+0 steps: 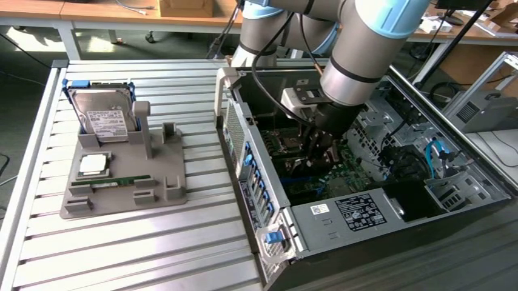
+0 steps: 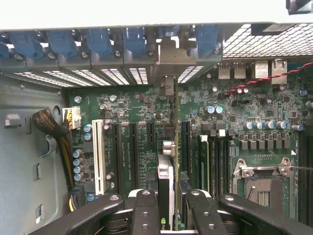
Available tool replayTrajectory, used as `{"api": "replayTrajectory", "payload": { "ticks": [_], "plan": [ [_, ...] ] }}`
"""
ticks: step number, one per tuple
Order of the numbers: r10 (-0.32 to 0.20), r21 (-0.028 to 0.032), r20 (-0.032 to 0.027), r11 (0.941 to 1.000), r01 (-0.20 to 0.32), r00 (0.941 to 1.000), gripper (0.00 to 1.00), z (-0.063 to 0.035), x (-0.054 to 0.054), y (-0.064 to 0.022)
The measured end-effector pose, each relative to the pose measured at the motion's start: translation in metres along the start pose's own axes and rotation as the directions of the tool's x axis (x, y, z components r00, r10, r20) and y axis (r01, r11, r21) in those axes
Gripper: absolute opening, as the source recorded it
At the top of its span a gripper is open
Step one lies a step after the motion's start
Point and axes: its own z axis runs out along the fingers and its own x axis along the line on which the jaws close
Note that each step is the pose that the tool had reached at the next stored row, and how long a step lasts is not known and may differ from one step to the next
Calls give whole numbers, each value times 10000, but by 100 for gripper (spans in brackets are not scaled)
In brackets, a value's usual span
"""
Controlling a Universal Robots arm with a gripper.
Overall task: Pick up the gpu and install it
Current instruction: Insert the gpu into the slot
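One ribbed metal worktop (image 1: 145, 242) carries a grey plastic fixture tray (image 1: 121, 182) and an open computer case (image 1: 364, 200) — wooden desks (image 1: 105, 12) stand behind. Inside the case, the arm hides much of the green motherboard (image 2: 137, 142). The end effector (image 2: 168, 205) is clamped on the gpu (image 2: 168, 147), a thin card standing edge-on over the slots — its silvery bracket (image 2: 168, 56) meets the case's rear wall.
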Motion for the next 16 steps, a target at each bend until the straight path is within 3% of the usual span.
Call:
{"api": "replayTrajectory", "payload": {
  "ticks": [10, 16],
  "plan": [
    [1, 2, -9, 10000, -1, 10000, 27, 21, 0, 28],
    [4, 2, -78, 10000, -4, 10000, 27, 55, 0, 28]
  ]
}}
